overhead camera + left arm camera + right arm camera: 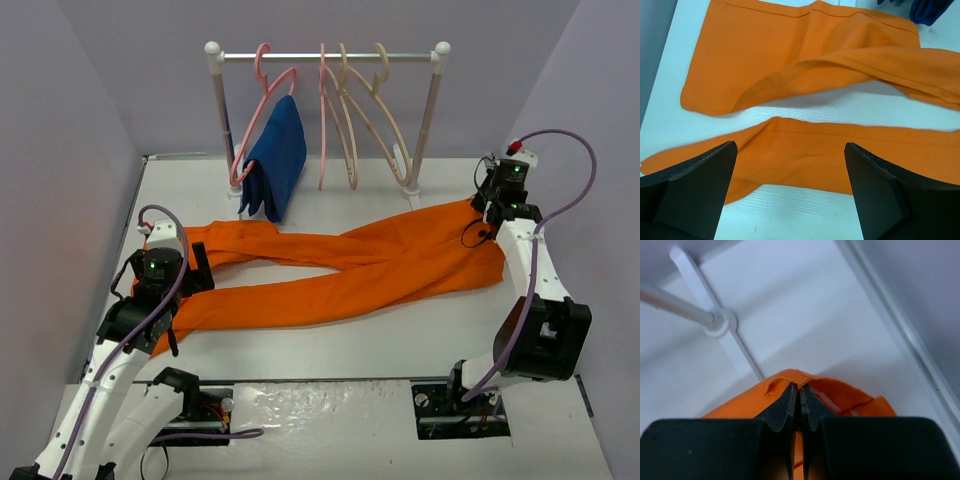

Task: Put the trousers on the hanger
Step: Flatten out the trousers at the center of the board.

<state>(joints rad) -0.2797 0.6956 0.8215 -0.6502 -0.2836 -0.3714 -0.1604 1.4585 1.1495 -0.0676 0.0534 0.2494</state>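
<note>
1. The right gripper [800, 390] was clenched on a raised fold of the trousers [350, 270]; in the right wrist view we saw its fingers [782, 412] pressed together with orange cloth pinched between them.
2. The left gripper [790, 147] was released, jaws spread wide; in its own view both fingers [705, 185] stood over the lower trouser leg, and we could not tell whether they touched it.
3. The trousers lay flat on the table [400, 345]; their long axis ran left to right across it, tilted slightly so the right end sat farther back.
4. The broad waist end pointed right, at the right gripper [487, 215]; the two legs pointed left, spread apart from near the middle, and ended by the left gripper [197, 268].
5. The hanger [385, 135] hung on the rail of the rack [330, 57] at the back, apart from the trousers; pink hangers [325, 120] and a dark blue garment [280, 160] hung to its left.
</note>
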